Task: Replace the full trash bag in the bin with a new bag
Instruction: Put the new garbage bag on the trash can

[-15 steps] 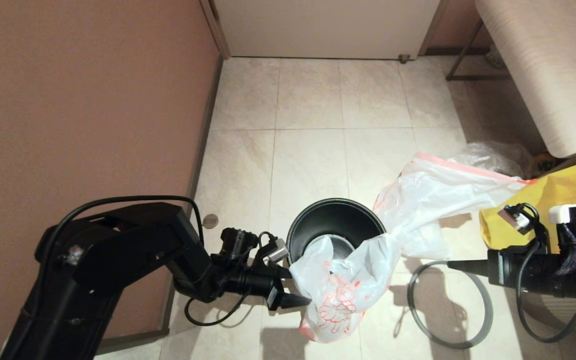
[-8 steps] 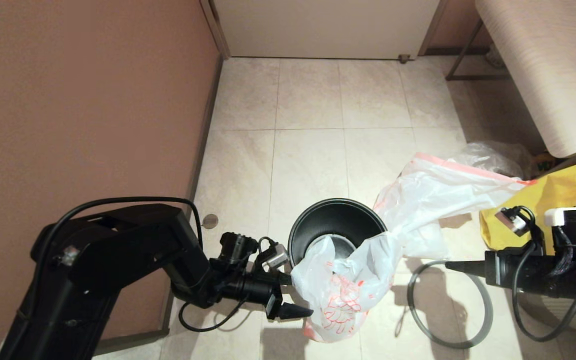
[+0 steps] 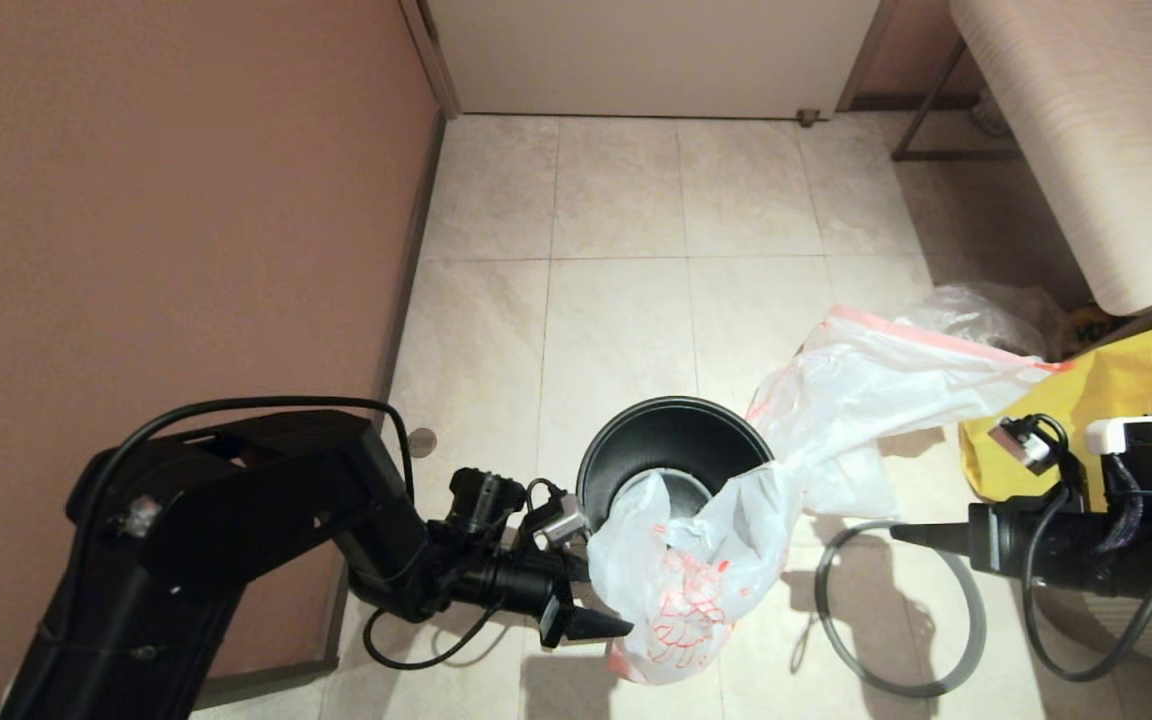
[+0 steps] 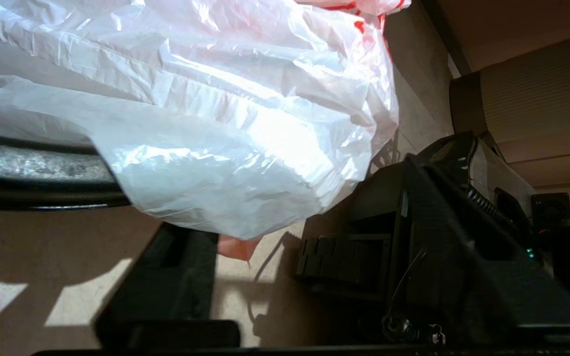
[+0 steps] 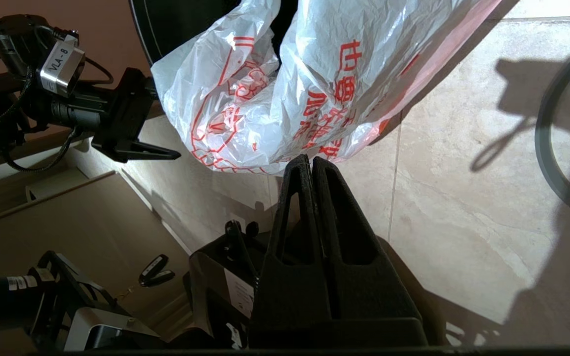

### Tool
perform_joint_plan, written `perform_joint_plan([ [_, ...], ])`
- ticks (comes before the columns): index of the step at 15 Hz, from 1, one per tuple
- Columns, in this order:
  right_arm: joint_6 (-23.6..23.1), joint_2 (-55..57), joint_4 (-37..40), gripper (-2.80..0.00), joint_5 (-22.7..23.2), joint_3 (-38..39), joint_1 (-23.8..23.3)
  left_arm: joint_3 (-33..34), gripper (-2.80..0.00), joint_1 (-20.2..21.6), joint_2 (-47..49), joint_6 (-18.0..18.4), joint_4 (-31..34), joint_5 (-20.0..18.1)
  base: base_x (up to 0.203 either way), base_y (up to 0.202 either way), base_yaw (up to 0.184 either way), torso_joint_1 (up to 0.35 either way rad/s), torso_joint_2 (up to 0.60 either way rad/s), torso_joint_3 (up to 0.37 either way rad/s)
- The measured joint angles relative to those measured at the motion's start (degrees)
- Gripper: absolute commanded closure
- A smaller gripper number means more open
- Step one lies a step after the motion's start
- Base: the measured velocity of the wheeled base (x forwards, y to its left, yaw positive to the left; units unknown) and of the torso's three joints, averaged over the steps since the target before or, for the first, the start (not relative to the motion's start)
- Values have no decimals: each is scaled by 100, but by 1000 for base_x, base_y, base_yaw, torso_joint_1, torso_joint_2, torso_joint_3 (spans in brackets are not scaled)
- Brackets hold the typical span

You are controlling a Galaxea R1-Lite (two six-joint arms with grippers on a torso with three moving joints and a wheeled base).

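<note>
The black bin stands on the floor tiles. A white bag with a red cartoon hangs over its near rim, partly inside. White plastic with an orange-red hem runs on from it to the right; I cannot tell whether this is one bag or two. My left gripper is open at the draped bag's left edge, one finger below it, the other hidden behind the plastic. The bag fills the left wrist view above the bin's rim. My right gripper is shut and empty, just right of the bag.
The grey ring lies on the floor right of the bin, under my right arm. A yellow tote and a clear bag sit at the right beside a bench. A brown wall closes the left side.
My left gripper has moved toward me and shifted slightly right along the bag's edge. The draped bag sagged a little. The right arm barely moved.
</note>
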Motion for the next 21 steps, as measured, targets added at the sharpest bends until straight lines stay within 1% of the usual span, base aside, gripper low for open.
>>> perform_joint_plan([
  [7,9,97,-1,0,1,0,-7,83,0,17,-16,4,-3,-21,0,0,0,0,0,0],
  [12,24,146,0,0,75,-33,0,216,0,97,-327,-62,10,-250,0,0,0,0,0,0],
  [13,24,141,0,0,140,-30,0,234,0,119,-462,-152,10,-304,0,0,0,0,0,0],
  [16,28,130,0,0,159,-18,0,251,0,146,-873,-658,-4,-531,0,0,0,0,0,0],
  [19,76,81,2,0,159,-18,-7,207,0,44,-1191,-1007,-21,-535,0,0,0,0,0,0],
  [21,155,41,2,0,163,-18,-50,215,0,6,-1264,-1069,-23,-500,0,0,0,0,0,0],
])
